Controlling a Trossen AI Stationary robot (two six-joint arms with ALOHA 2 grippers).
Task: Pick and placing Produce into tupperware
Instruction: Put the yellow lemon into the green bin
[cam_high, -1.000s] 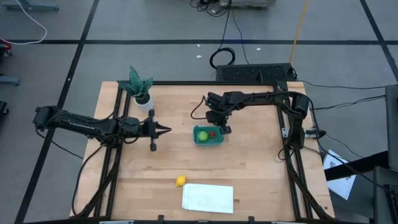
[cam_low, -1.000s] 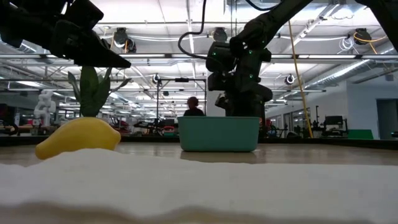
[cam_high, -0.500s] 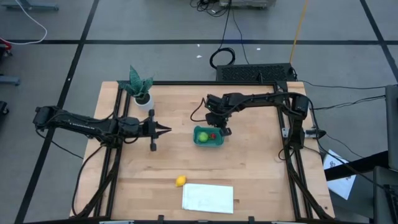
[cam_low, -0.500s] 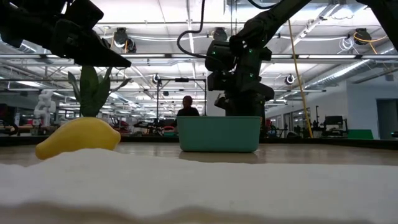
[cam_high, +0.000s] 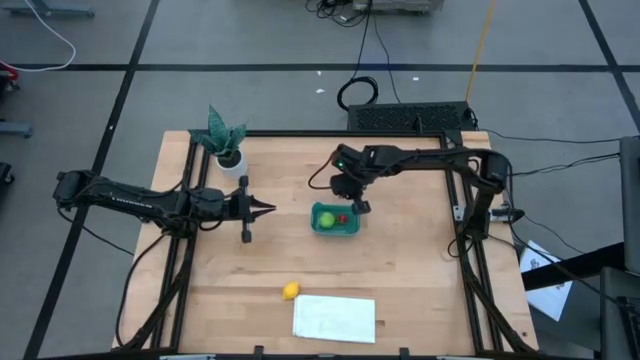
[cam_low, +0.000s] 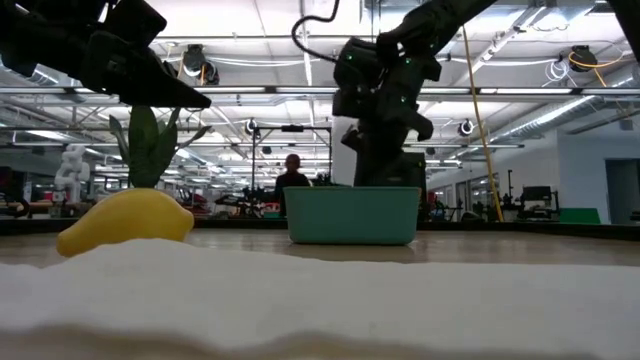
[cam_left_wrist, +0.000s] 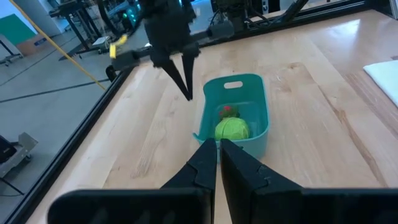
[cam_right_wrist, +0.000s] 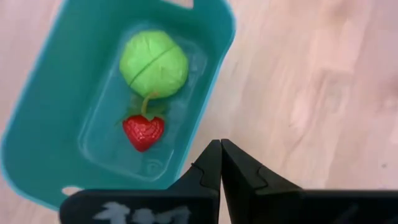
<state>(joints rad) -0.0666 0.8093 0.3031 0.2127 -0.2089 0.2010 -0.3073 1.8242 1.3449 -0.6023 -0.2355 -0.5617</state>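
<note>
Teal tupperware (cam_high: 336, 221) holds the lime-green piece (cam_high: 326, 217) and strawberry (cam_high: 342, 216); the empty, closed right gripper (cam_high: 359, 207) hovers just beside its rim. Left gripper (cam_high: 268, 209), pinched closed, waits well apart.

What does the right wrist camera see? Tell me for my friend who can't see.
A teal tub on a wooden table holds a green ball and a strawberry. The right end effector, shut and empty, hangs beside the tub's rim.

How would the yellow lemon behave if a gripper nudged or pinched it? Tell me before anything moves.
The yellow lemon looks rounded with tapered ends, so a nudge would probably roll or spin it toward the white sheet beside it. Its smooth curved skin could squirt from a narrow pinch. It seems small, probably light.
</note>
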